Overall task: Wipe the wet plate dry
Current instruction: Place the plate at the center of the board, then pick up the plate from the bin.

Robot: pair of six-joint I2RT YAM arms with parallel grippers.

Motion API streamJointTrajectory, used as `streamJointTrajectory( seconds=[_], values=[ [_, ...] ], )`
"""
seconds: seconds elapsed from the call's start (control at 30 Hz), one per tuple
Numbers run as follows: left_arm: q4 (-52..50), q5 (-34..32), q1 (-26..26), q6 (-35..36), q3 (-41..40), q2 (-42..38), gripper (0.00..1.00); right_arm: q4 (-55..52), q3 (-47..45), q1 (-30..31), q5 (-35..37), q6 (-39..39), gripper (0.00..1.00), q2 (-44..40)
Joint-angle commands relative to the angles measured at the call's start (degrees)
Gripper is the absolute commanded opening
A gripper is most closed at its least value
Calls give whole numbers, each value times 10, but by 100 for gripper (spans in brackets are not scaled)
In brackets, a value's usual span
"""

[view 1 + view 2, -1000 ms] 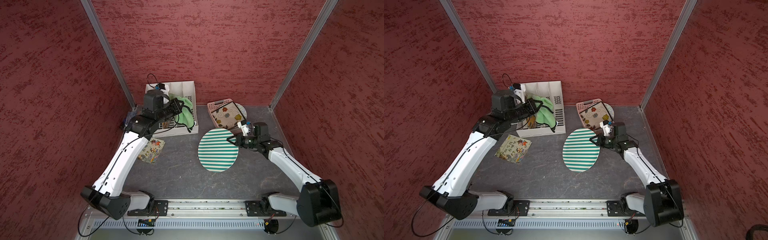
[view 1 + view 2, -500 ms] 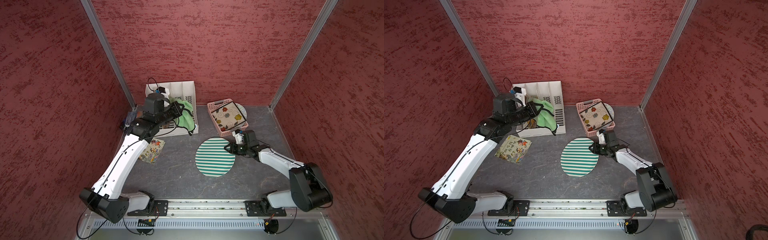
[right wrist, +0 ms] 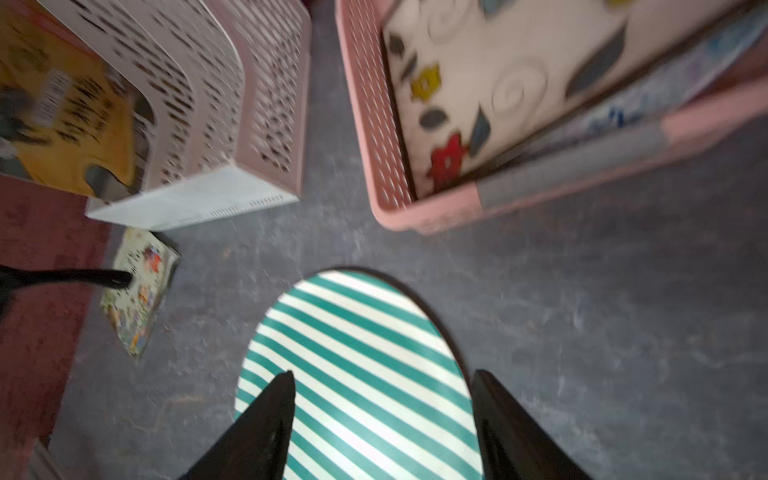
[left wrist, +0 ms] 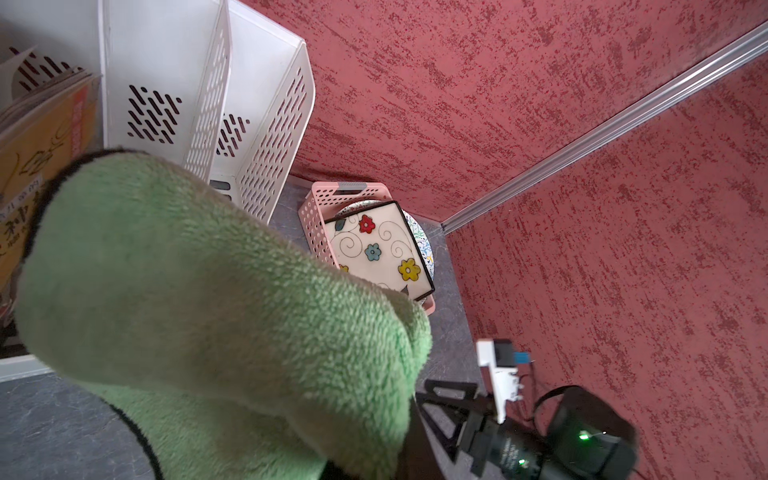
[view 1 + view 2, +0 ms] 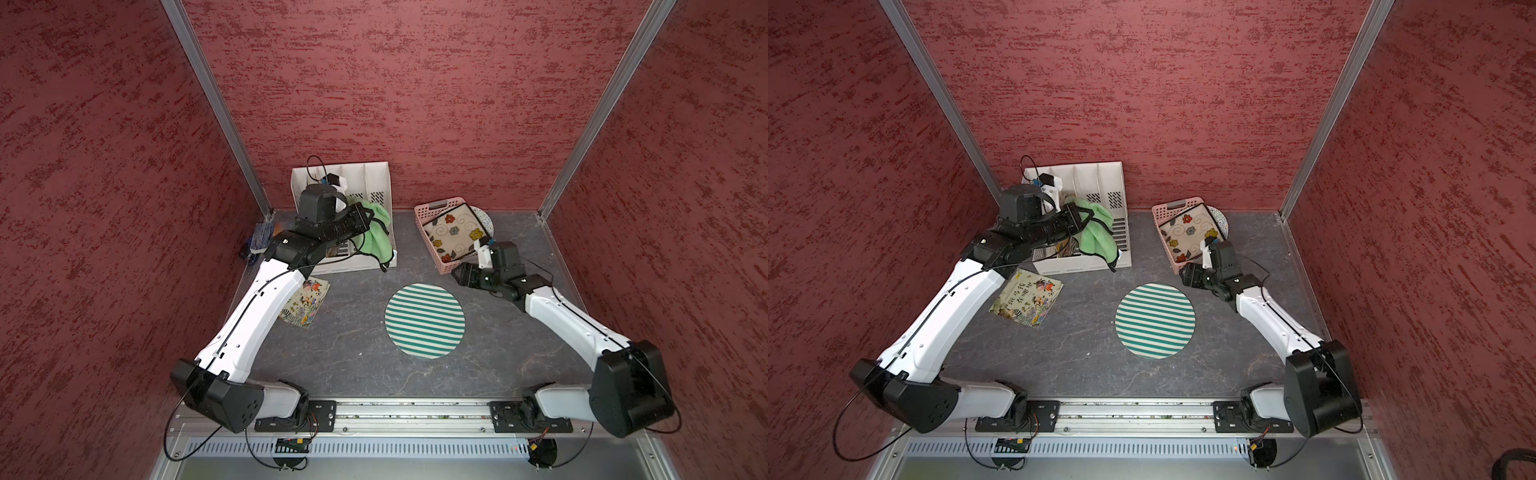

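Striped plate (image 5: 424, 320) flat on table (image 5: 353, 340); R gripper (image 3: 382, 372) jaws apart, empty, near plate rim; L gripper (image 5: 365, 219) clamped on green cloth (image 5: 377, 241).

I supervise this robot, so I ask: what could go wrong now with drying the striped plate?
1. The round green-and-white striped plate lies loose on the grey table; the right gripper near its far edge is open, so wiping may push it away.
2. The fluffy green cloth in the shut left gripper hangs over the white perforated organizer; its black trim could snag there.
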Motion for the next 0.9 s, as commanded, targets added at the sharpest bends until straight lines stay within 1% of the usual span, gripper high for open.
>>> streamJointTrajectory(
  seconds=[0.0,0.2,0.3,0.4,0.47,0.53,0.63,0.8,0.87],
  values=[
    [-10,13,1,35,26,6,0,-48,140,-43,14,-7,65,88],
    [0,47,1,26,25,19,0,-146,412,-89,46,-67,65,314],
    [3,61,-1,23,26,24,0,-217,555,-101,58,-77,68,422],
    [1,66,-1,21,25,26,0,-268,668,-105,70,-83,69,502],
    [-1,66,0,21,26,28,0,-290,723,-105,86,-92,71,542],
    [-3,69,2,22,29,32,0,-305,760,-107,96,-102,74,572],
    [-8,73,5,24,33,37,0,-322,786,-109,100,-113,78,606],
    [-9,80,11,25,37,47,0,-342,769,-115,80,-117,78,623],
    [-8,82,12,25,40,52,0,-346,758,-116,85,-123,80,622]
  ],
)
